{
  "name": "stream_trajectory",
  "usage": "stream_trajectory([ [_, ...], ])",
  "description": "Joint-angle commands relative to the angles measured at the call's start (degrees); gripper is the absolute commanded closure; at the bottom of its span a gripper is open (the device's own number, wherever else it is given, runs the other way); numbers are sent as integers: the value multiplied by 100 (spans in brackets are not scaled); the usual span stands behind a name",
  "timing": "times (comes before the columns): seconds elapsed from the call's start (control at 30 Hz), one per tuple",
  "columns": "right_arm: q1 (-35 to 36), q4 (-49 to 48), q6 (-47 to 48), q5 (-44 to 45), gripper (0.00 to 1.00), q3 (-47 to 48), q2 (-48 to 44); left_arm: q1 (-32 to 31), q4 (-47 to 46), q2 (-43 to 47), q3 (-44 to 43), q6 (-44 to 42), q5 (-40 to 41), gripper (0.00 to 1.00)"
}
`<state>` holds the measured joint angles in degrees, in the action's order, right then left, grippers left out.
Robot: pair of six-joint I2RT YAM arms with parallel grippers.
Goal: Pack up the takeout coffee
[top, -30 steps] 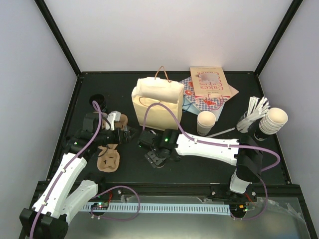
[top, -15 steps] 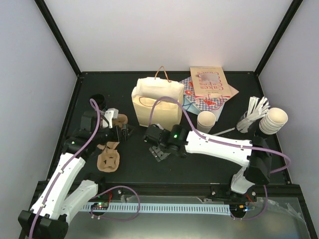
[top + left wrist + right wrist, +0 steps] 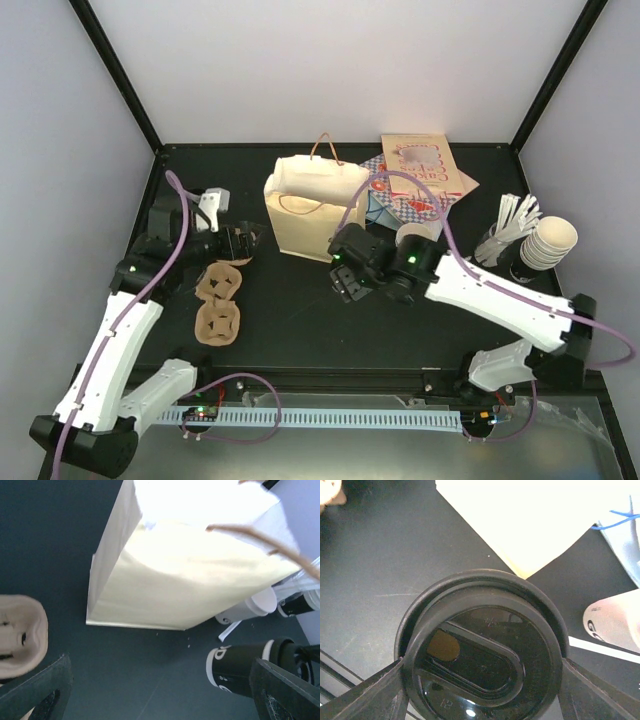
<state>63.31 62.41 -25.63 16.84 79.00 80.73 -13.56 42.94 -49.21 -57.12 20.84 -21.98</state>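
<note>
The takeout coffee's round black lid [image 3: 482, 660] fills the right wrist view, held between the two fingers [image 3: 365, 690]. My right gripper [image 3: 348, 278] holds it, just in front of the tan paper bag [image 3: 315, 205]. In the top view the gripper hides the cup's body. The bag's lower corner [image 3: 530, 520] lies just beyond the lid. My left gripper [image 3: 238, 246] stands open and empty to the left of the bag, facing its side [image 3: 190, 570].
Two brown cup carriers [image 3: 220, 300] lie front left of the bag. A lidless cream cup [image 3: 413, 240] stands right of the bag, partly behind the right arm. Stacked cups [image 3: 550, 243] and white sticks [image 3: 510, 222] are far right, printed paper bags [image 3: 420, 172] at the back.
My right arm has carried the coffee right and back, from the table's middle to the bag's front. The left arm has swung back towards the bag's left side, uncovering more of the front carrier.
</note>
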Motion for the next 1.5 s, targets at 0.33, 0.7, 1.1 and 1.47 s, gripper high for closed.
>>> stream_trajectory([
  [0.33, -601, 1068, 1025, 788, 21, 2676, -539, 29, 573, -2118, -2853, -904, 821, 1],
  [0.7, -958, 702, 1720, 1060, 21, 4361, 618, 32, 1240, -4051, -4381, -1424, 721, 2],
  [1.1, -1245, 582, 1727, 929, 23, 4704, 1636, 30, 1328, -4471, -4492, -1346, 396, 5],
  [1.47, -1274, 613, 1865, -187, 26, 3858, 1556, 29, 1081, -3888, -4219, -1380, 525, 6],
])
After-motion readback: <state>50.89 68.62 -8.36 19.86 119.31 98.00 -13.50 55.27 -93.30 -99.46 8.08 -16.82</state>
